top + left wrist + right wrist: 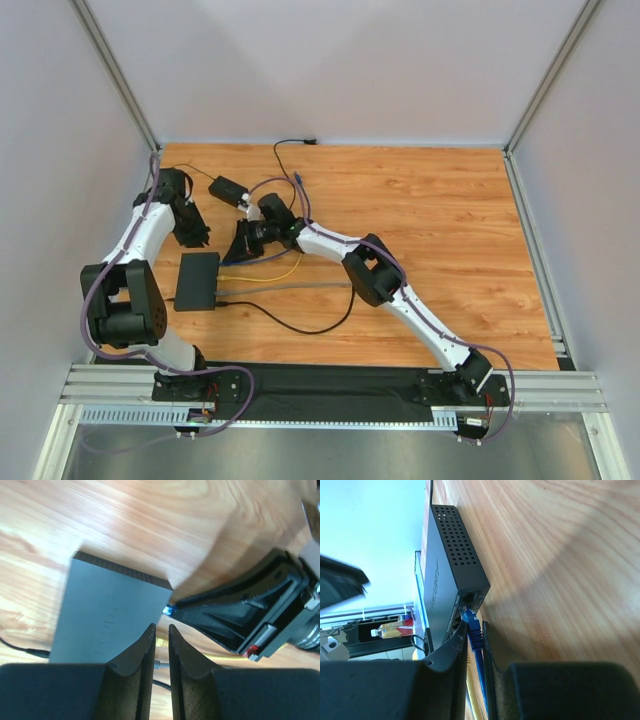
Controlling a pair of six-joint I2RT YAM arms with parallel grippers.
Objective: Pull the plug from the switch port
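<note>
The switch (197, 280) is a flat black box lying left of centre on the wooden table. Along its right edge runs a row of sockets, and a blue plug (471, 617) sits with its tip in the second socket from the end. My right gripper (474, 623) is shut on the plug's ribbed boot, one finger on each side. In the top view, the right gripper (243, 243) reaches the switch's far right corner. My left gripper (161, 626) hovers just behind the switch's far edge, its jaws a narrow gap apart with nothing between them.
A small black power brick (228, 190) lies behind the grippers with a thin lead running to the back wall. Yellow (275, 277), grey (290, 288) and black (300, 325) cables trail right from the switch. Grey walls close in the table on three sides.
</note>
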